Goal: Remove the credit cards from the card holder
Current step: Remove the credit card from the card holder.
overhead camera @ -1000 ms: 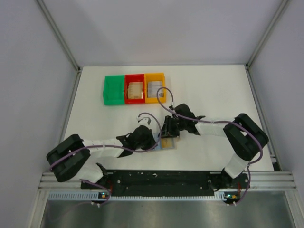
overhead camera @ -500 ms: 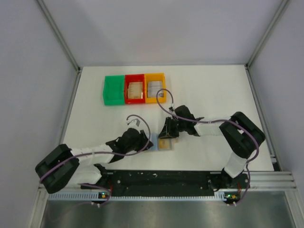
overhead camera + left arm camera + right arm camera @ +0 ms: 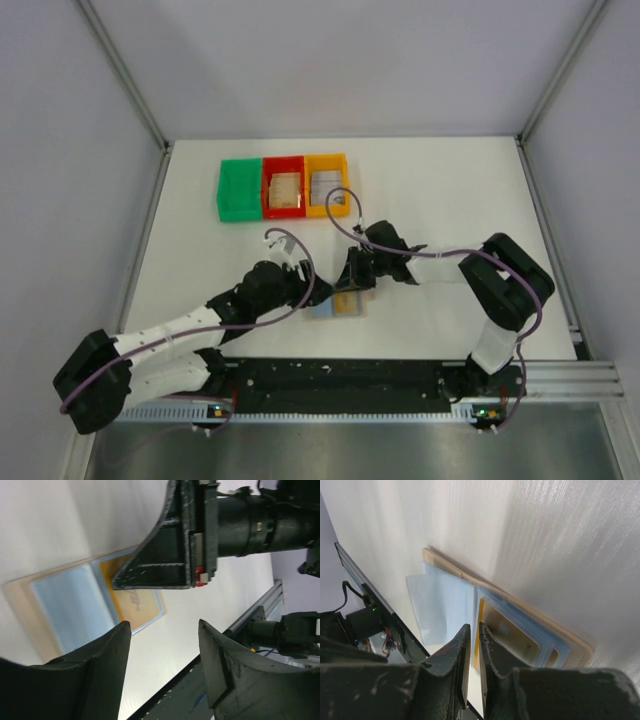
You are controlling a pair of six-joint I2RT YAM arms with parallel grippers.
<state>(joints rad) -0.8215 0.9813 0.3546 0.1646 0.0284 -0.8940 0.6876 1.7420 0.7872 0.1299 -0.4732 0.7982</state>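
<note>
The white, finely ribbed table [image 3: 450, 200] carries three boxy plastic bins [image 3: 240, 190] well beyond both sets of jaws, with tan cards [image 3: 285, 190] and grey cards [image 3: 325, 185] stacked in two of them. The flat card holder [image 3: 577, 651], tan skin with glossy blue-grey sleeves [image 3: 442, 600], lies open right under the right gripper [image 3: 474, 630], whose jaws stand a slit apart over the edge of a tan credit card [image 3: 512, 635]; whether they pinch it cannot be told. The left gripper [image 3: 162, 627] has spread wide on nothing and drawn back, leaving the holder just outside its jaws.
</note>
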